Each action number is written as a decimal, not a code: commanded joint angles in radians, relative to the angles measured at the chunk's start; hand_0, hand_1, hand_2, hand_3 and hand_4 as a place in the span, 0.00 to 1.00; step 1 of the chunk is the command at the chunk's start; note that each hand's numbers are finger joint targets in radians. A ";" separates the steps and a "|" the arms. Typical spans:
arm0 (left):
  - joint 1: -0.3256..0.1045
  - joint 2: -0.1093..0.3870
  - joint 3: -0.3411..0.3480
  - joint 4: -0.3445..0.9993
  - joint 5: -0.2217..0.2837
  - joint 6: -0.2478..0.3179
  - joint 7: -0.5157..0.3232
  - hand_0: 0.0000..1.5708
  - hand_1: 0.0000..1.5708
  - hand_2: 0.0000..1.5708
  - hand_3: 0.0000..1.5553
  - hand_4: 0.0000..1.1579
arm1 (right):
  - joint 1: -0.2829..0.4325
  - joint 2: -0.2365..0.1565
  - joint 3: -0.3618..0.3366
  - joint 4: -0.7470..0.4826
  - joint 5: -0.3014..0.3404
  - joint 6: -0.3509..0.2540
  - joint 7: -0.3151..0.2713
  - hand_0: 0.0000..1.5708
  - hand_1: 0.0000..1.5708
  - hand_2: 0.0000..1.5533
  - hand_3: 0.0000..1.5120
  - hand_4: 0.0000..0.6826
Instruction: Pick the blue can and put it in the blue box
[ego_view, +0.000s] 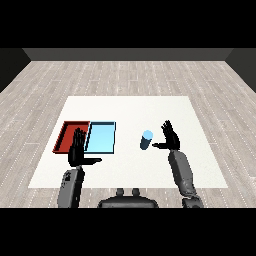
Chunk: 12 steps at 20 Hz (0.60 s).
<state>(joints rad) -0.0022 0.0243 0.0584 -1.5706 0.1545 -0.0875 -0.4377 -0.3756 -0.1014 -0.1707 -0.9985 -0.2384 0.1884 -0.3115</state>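
White desk (130, 107) on grey plank floor. Blue can (146, 140): upright, right of light blue tray (101, 137), just beside right robot hand (171, 138), fingers spread, apart from it. Likely light, rigid, smooth; grasp mid-body. Left robot hand (77, 150): spread, empty.

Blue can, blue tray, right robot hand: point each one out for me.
Blue can (146, 140): head view, on its side wall.
Blue tray (101, 138): head view, on its bare floor.
Right robot hand (171, 138): head view, on the palm, just right of the can.
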 joint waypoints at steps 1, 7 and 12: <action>-0.017 0.024 0.034 0.034 0.018 -0.019 -0.025 0.00 0.00 0.00 0.00 0.00 | 0.063 0.062 0.054 -0.048 0.021 -0.029 -0.021 0.00 0.00 0.00 0.00 0.00; 0.022 0.006 -0.001 -0.013 -0.003 0.006 -0.006 0.00 0.00 0.00 0.00 0.00 | -0.014 0.044 0.024 0.104 0.012 -0.030 -0.074 0.00 0.00 0.00 0.00 0.00; -0.001 0.042 0.019 -0.067 0.033 -0.014 0.061 0.00 0.00 0.00 0.00 0.00 | -0.051 0.037 0.037 0.225 0.044 0.003 -0.147 0.00 0.00 0.00 0.00 0.00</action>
<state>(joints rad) -0.0040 0.0359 0.0660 -1.5729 0.1613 -0.0829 -0.4385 -0.3976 -0.0518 -0.1312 -0.8694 -0.2129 0.1730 -0.4011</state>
